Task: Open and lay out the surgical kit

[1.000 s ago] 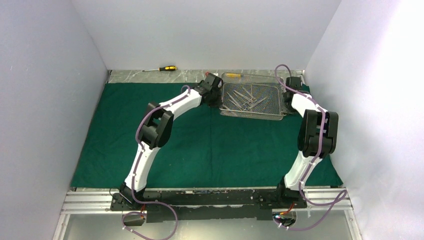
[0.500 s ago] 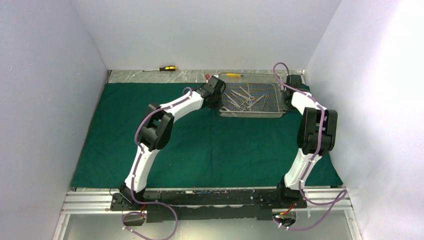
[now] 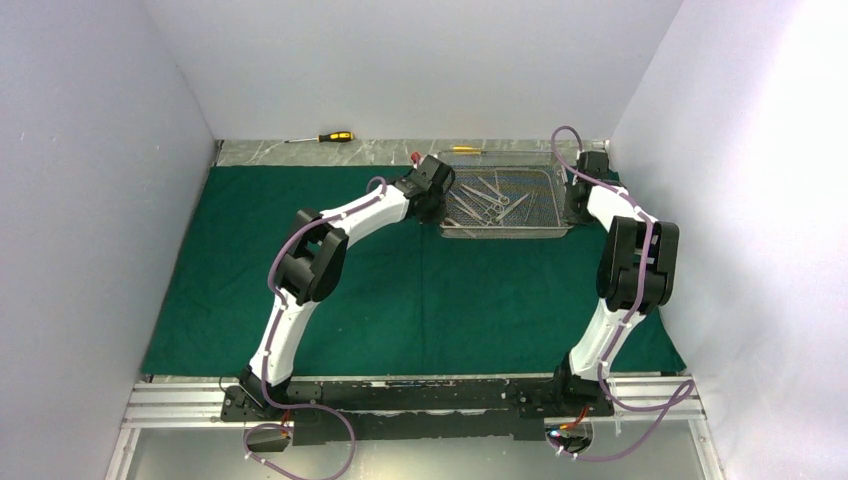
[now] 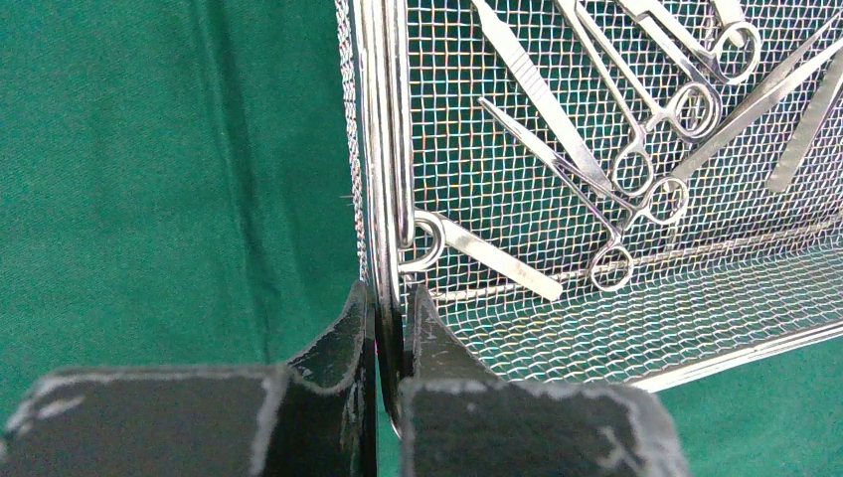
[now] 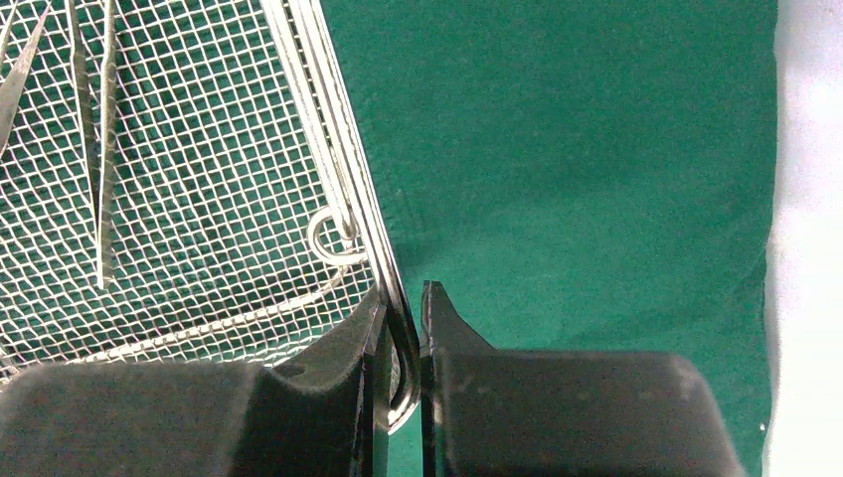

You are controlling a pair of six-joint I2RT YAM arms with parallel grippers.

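Observation:
The silver wire-mesh tray point(image 3: 505, 232) sits at the far right of the dark green cloth point(image 3: 300, 260), with several steel instruments point(image 3: 485, 195) lying in it. My left gripper point(image 3: 440, 195) is shut on the tray's left rim point(image 4: 383, 149), one finger on each side of the wire point(image 4: 390, 298). On the opposite side, my right gripper point(image 3: 572, 195) is shut on the right rim point(image 5: 328, 129), pinching its wire. Ring-handled clamps and tweezers point(image 4: 636, 149) show through the mesh. Green cloth point(image 5: 596, 149) lies beneath.
A yellow-and-black screwdriver point(image 3: 330, 137) lies on the bare strip behind the cloth at the far wall. Another yellow-handled screwdriver point(image 3: 465, 149) lies just behind the tray. White walls close in the left, back and right sides.
Both arms have shifted only slightly with the tray held between them. The tray was slightly tilted before; it now looks level.

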